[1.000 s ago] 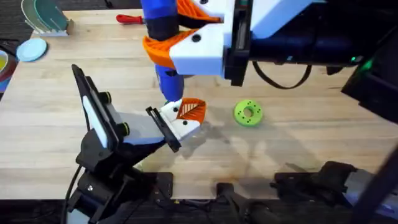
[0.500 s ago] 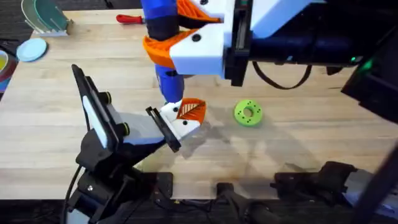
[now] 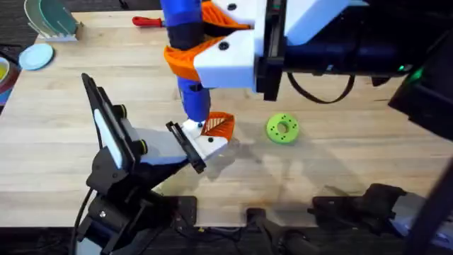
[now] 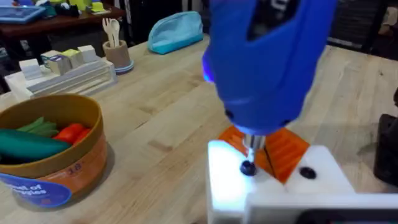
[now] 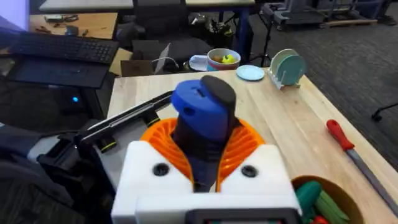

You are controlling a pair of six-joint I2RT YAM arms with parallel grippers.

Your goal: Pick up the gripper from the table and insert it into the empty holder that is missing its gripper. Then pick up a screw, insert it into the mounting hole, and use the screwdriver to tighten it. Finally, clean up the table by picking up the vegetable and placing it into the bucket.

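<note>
Above holder (image 3: 205,138): right pincer (image 5: 200,180) clamps upright screwdriver (image 3: 185,64), tip down.

Evenly, brightly lit from above; soft shadows on the bench (image 3: 340,163); close screwdriver (image 4: 267,62) blurred, holder (image 4: 227,180) glaring white.

You see the blue screwdriver (image 3: 190,64) standing upright at table centre, its thin tip (image 4: 250,147) set on a dark screw (image 4: 247,167) in the holder (image 3: 200,139). The holder is a white angular block; the orange ribbed gripper (image 3: 219,125) sits in it, just right of the tip. The bucket (image 4: 50,158), round and terracotta-orange, holds green and red toy vegetables (image 4: 37,138); it stands on the table, left of the screwdriver in the left wrist view.
</note>
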